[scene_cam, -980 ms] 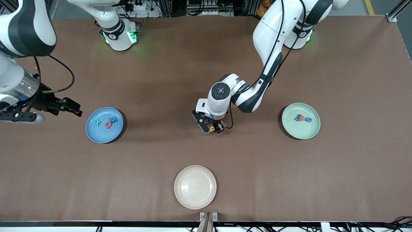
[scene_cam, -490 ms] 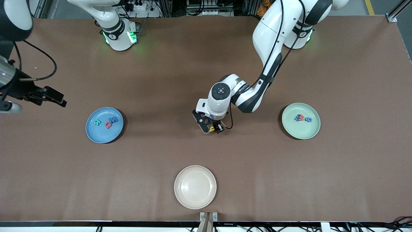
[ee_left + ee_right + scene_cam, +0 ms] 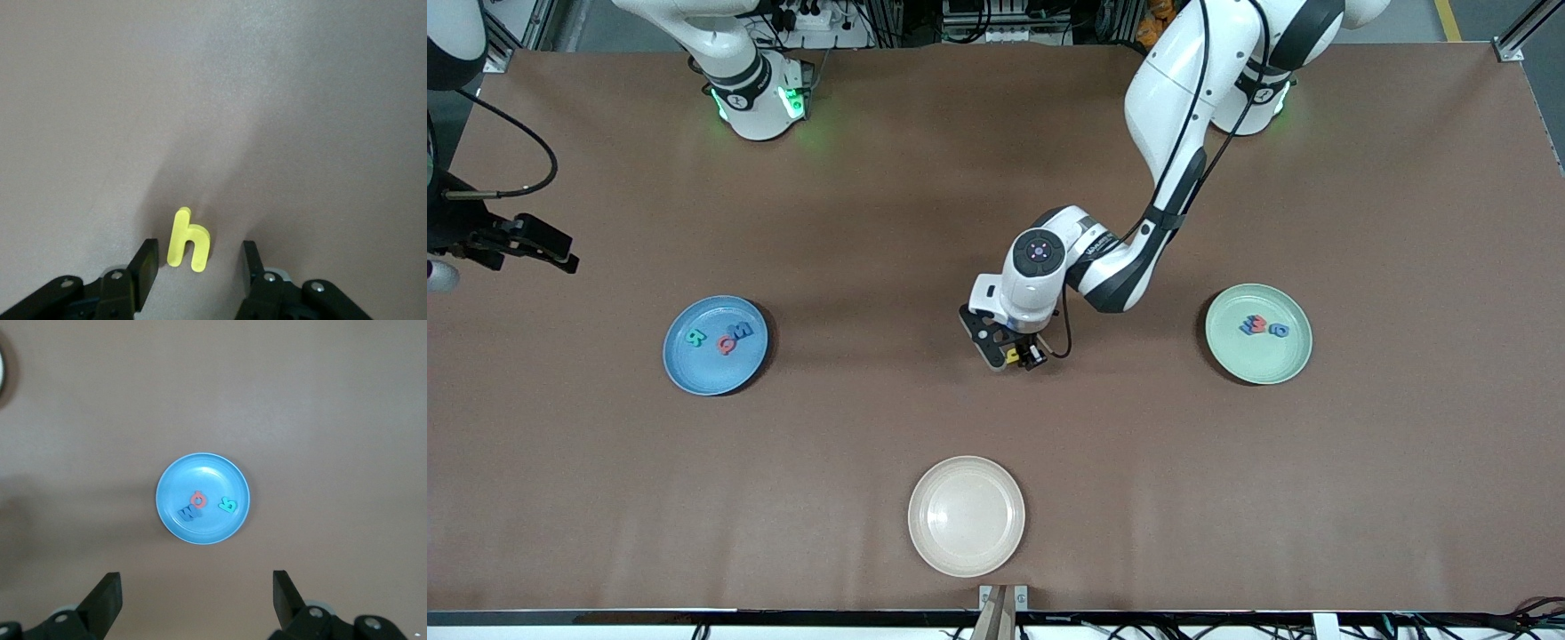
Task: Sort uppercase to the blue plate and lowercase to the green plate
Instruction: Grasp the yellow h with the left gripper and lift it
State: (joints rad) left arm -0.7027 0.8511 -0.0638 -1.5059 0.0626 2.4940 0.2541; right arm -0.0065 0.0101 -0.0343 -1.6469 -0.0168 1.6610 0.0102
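- Around the yellow h (image 3: 187,241) you have bare table (image 3: 996,178); only the left gripper's (image 3: 197,267) fingers flank it, at three and nine o'clock.
- The cream plate (image 3: 966,516) sits well apart at six o'clock.

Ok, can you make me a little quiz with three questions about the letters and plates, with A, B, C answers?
1. Where is the yellow h?
A. On the table between the left hand's fingers
B. On the cream plate
C. On the blue plate

2. How many letters lie on the blue plate?
A. One
B. Three
C. Five

3. How is the right hand?
A. Shut on a red letter
B. Open and holding nothing
C. Resting on the green plate

Answers:
1. A: the yellow h lies on the table, a finger of the left hand on each side, not touching it.
2. B: the blue plate holds a green, a red and a blue letter.
3. B: the right hand is open and empty, high over the blue plate's end of the table.
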